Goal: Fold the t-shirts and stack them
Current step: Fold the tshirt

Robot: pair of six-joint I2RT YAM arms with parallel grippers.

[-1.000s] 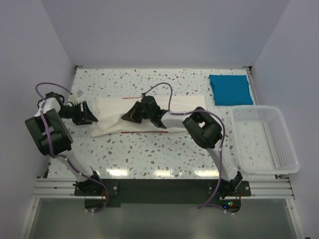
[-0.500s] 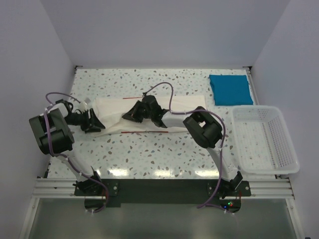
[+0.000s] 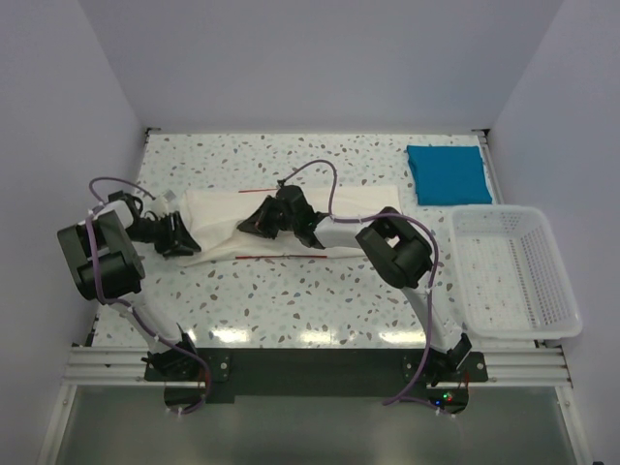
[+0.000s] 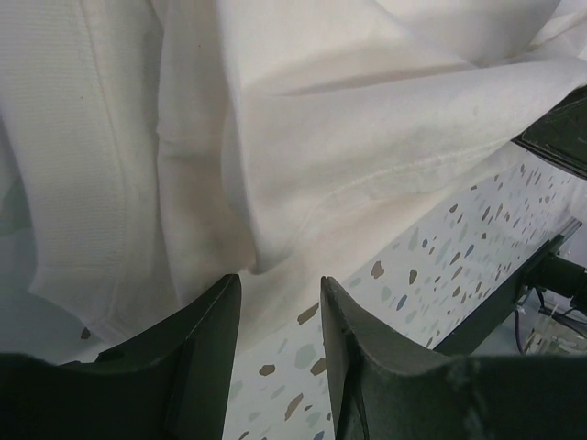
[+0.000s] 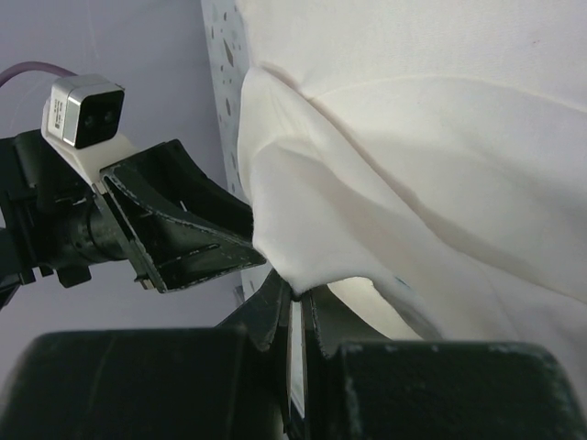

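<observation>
A cream-white cloth t-shirt lies in a long folded band across the middle of the speckled terrazzo table. A folded teal-blue t-shirt sits at the far right corner. The right gripper pinches a fold of the cream shirt, and the left gripper has its fingers narrowly apart at the band's left end.

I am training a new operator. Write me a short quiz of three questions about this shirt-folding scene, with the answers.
1. True or false: the folded teal-blue cloth shirt lies on the speckled table, outside the white plastic lattice basket.
2. Which arm's fingers pinch the cream-white cloth shirt? A) left B) right C) both
3. Fill in: the fingers of the left gripper stand ____, near the cream-white shirt's hem.
Key: 1 true; 2 B, the right gripper; 3 open.
</observation>
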